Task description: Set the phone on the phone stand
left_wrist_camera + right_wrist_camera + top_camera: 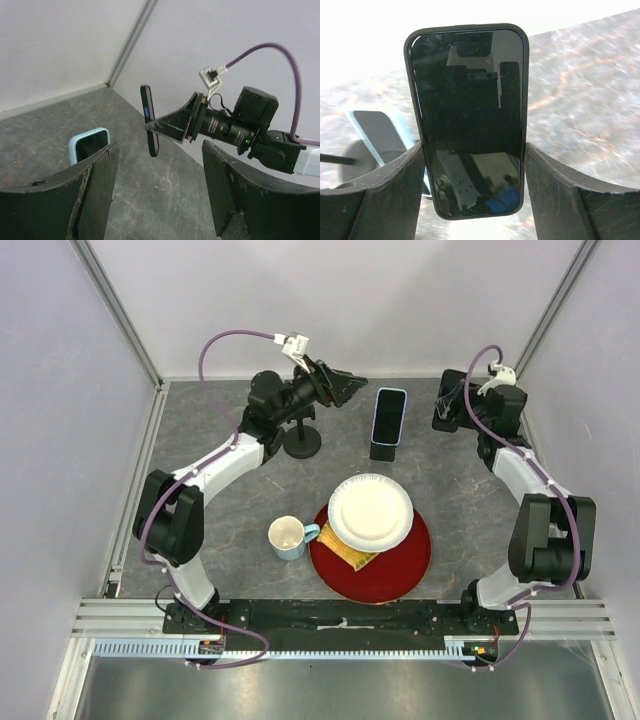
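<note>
Top view: my 2 arms reach to the far side of a grey marbled table (460, 490).

My R gripper (474, 147) is clamped on the black phone (470, 120), which has a glossy glass front in a dark case. 1 finger presses each long edge. The phone is upright, screen toward the wrist cam, & off the table. From the L wrist cam it shows edge-on, raised in the air.

My L gripper (345, 386) has its jaws spread wide w/ nothing between them. It points toward the R gripper.

The black phone stand (302, 440), w/ round base & thin post, sits on the table at the back left, below my L wrist in the top view. It's apart from the held phone.

Between the 2 grippers, a 2nd phone in a light-blue case (390, 415) leans upright in a small dark holder (383, 451).

Nearer the arm bases, a white paper plate (370, 510) lies on a round red tray (400, 570). A yellow packet (356, 556) pokes out under the plate. A pale-blue mug (288, 537) sits just left of the tray, handle toward it.
</note>
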`<action>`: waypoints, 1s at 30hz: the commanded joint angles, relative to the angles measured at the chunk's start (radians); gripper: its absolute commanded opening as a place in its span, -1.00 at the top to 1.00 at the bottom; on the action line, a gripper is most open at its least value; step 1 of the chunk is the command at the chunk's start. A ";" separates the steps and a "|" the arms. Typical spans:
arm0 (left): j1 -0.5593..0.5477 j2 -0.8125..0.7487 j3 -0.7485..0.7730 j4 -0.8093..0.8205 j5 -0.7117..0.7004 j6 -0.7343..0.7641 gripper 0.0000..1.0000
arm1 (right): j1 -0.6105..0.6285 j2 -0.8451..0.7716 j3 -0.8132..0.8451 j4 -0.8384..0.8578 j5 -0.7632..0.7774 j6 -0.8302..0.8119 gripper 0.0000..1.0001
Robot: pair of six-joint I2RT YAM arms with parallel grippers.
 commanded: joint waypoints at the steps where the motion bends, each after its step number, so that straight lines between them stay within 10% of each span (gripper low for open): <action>1: -0.043 0.034 0.076 -0.047 0.036 0.093 -0.47 | 0.006 -0.074 -0.039 0.332 -0.221 0.228 1.00; 30: 0.006 0.016 0.189 -0.314 0.107 0.064 -0.57 | 0.388 -0.146 0.041 0.191 -0.255 -0.285 1.00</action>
